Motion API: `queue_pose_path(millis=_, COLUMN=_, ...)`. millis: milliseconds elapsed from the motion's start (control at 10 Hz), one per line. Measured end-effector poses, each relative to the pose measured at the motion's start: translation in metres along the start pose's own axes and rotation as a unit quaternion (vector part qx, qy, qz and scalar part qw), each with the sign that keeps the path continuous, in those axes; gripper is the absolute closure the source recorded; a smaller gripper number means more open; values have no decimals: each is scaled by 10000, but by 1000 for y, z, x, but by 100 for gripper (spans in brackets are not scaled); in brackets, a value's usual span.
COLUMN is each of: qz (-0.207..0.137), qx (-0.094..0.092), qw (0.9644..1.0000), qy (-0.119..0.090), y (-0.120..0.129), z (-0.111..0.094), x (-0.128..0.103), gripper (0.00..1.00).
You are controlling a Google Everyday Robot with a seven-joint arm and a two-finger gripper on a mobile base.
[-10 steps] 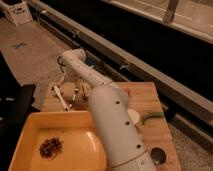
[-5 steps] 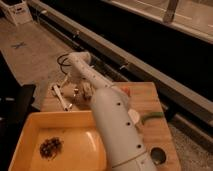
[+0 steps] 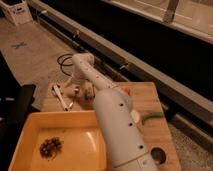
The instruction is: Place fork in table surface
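Rightward since a second ago went the gripper [image 3: 86, 94] - it hangs low over the bench [image 3: 145, 100], fingers released, holding nothing, arm [image 3: 117, 125] bent down at the wrist - the fork [image 3: 73, 99] lies flat just beside.

Table [image 3: 150, 96]: light tan wood, plank lines. Tray [image 3: 55, 116]: yellow, with a dark brown clump [image 3: 50, 147] at lower left. Arm [image 3: 117, 125]: white with dark dots. Gripper [image 3: 85, 92], centre-left over the table: pale. Fork [image 3: 72, 100]: silvery. Green item [image 3: 151, 117] at right.
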Motion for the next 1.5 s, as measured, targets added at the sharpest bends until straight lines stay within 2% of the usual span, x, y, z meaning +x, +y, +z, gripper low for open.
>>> queue_pose_path(millis=200, qz=23, qx=-84, qw=9999, qy=-76, y=3, z=6, x=0, gripper=22)
queue_pose_path(millis=400, qz=11, qx=-153, qw=9998, qy=-140, y=0, z=12, x=2, gripper=39)
queue_pose_path(millis=500, qz=-9, qx=-164, qw=9997, qy=-159, y=-4, z=16, x=3, gripper=51)
queue_pose_path(millis=900, qz=-18, qx=-181, qw=9997, qy=-147, y=-2, z=18, x=4, gripper=90)
queue_pose_path(millis=1000, qz=-34, qx=-179, qw=9997, qy=-159, y=-5, z=19, x=3, gripper=93)
queue_pose_path(millis=1300, qz=-8, qx=-175, qw=9997, qy=-147, y=-2, z=17, x=4, gripper=94)
queue_pose_path(millis=1500, qz=-53, qx=-67, qw=9999, qy=-97, y=-10, z=22, x=8, gripper=94)
